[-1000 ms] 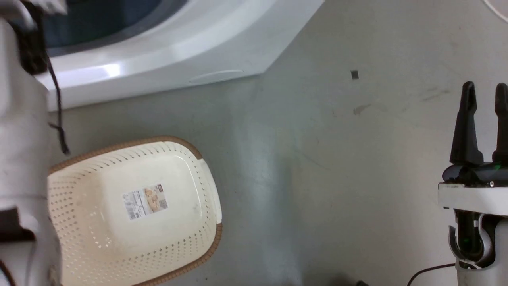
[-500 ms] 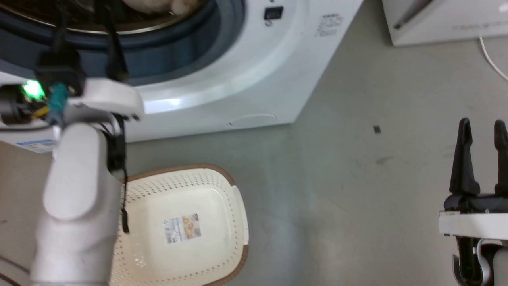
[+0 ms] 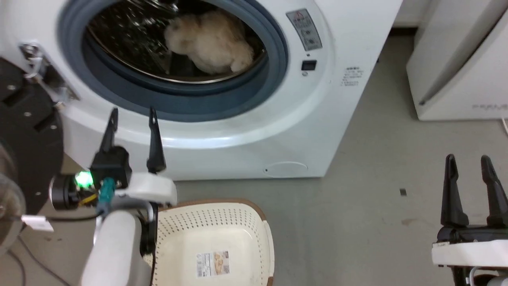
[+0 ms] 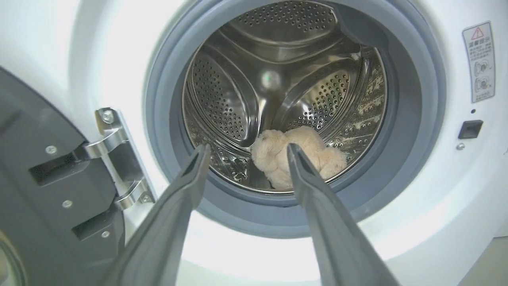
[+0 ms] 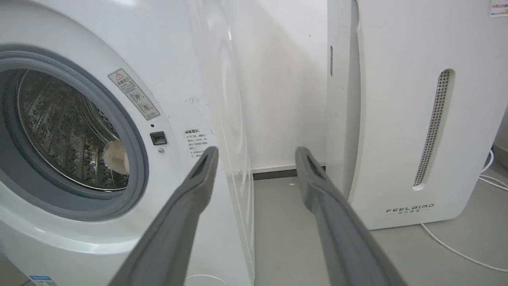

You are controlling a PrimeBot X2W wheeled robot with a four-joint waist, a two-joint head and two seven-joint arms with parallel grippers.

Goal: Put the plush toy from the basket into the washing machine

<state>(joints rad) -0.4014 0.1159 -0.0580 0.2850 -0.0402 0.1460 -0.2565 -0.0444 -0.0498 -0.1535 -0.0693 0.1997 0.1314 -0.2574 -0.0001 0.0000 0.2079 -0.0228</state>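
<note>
Lying on the curved steel of the drum (image 4: 246,79), the plush toy (image 3: 210,45) is a shaggy cream-beige lump at 12 o'clock in the head view, inside the washing machine (image 3: 317,119). The drum is shiny, dotted with small holes and ribbed by smooth raised paddles. A thick grey rubber ring (image 3: 274,79) circles its mouth, set in glossy, rounded white casing. At 9 o'clock the open door (image 3: 24,131) shows a matt black inner frame with screws, carried on a bright metal hinge (image 4: 115,159).

The basket (image 3: 206,222) sits on the dull grey floor (image 3: 357,198) at 6 o'clock. It is cream plastic with rows of round perforations, rounded corners and a brown woven-look rim, and a paper label (image 3: 213,263) lies on its bottom.

The left gripper (image 3: 133,115) hangs before the porthole's lower edge at 8 o'clock, its 2 slim, dark, tapered fingers spread apart and holding nothing. The right gripper (image 3: 467,161) at 4 o'clock is likewise parted and empty above the floor. A boxy white appliance (image 3: 456,71) stands at 2 o'clock; the right wrist view shows a long perforated slot in its front.

The toy's face and limbs cannot be made out in the fur. In the right wrist view the ring hides most of it, leaving 1 fluffy end. The basket's near end is cut off by the picture's edge, and the pale left forearm covers its 9 o'clock wall. The door runs out of the picture at 9 o'clock.
</note>
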